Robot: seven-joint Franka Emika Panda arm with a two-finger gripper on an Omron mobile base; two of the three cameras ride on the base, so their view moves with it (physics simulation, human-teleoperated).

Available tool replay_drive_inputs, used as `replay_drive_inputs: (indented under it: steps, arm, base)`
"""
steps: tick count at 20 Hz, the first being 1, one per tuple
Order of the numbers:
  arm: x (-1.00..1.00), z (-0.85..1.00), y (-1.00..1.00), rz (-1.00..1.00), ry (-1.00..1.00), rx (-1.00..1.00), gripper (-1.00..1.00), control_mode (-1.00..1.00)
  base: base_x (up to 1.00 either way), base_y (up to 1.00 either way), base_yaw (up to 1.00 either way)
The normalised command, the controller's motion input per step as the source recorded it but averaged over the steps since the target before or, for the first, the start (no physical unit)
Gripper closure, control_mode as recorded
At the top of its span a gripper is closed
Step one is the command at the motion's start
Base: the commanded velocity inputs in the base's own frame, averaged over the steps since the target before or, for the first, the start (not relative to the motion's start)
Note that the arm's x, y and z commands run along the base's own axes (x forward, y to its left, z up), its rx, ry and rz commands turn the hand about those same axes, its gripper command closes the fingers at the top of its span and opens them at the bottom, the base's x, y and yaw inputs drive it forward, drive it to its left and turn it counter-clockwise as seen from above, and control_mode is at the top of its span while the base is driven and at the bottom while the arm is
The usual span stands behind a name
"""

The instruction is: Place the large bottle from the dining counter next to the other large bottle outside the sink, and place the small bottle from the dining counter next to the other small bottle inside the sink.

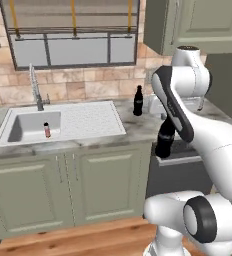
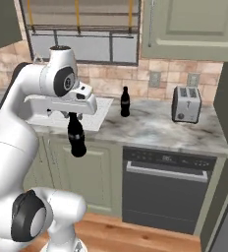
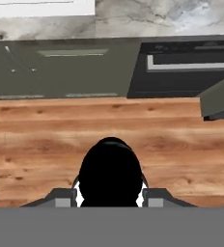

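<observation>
**Claw carrying the tall black bottle in front of the worktop**

The claw (image 2: pixel 74 116) is gripping the large black bottle (image 2: pixel 76 137) by its neck, fingers closed narrow around it. The bottle is hanging upright below the claw, off any surface, in front of the green cabinet doors (image 1: pixel 83 187) and just short of the marbled worktop (image 2: pixel 155 127) edge. In the left base view the same bottle (image 1: pixel 164 141) is showing dark against the arm's forearm, at the worktop's front edge. In the hand view the bottle's black body (image 3: pixel 110 174) is sitting between the two finger tips, with wood floor (image 3: pixel 109 140) beneath it.

Beyond the claw, a second large black bottle (image 1: pixel 138 101) is standing upright on the worktop, just off the drainboard side of the sink (image 1: pixel 18 137), near the tiled wall. To the claw's left, a small bottle (image 1: pixel 47 130) is standing inside the sink basin, under the faucet (image 1: pixel 36 90). To the claw's right, a toaster (image 2: pixel 186 104) is sitting on the worktop above the dishwasher (image 2: pixel 165 189), well apart from the claw.
</observation>
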Motion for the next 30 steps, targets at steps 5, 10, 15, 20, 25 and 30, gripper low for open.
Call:
replay_drive_inputs:
  steps: [5,10,15,20,25,30]
  arm:
    - [0.0,0.0,0.0,0.0,0.0,0.0,1.0,1.0]
    - [0.0,0.0,0.0,0.0,0.0,0.0,1.0,1.0]
    - [0.0,0.0,0.0,0.0,0.0,0.0,1.0,1.0]
    - [0.0,0.0,0.0,0.0,0.0,0.0,1.0,1.0]
    - [0.0,0.0,0.0,0.0,0.0,0.0,1.0,1.0]
    - [0.0,0.0,0.0,0.0,0.0,0.0,1.0,1.0]
  base:
    - [0.61,-0.27,-0.22]
    - [0.8,-0.26,-0.15]
    - [0.69,-0.03,-0.13]
    - [0.42,-0.01,-0.06]
    - [0.02,-0.03,-0.01]
    - [0.0,0.0,0.0]
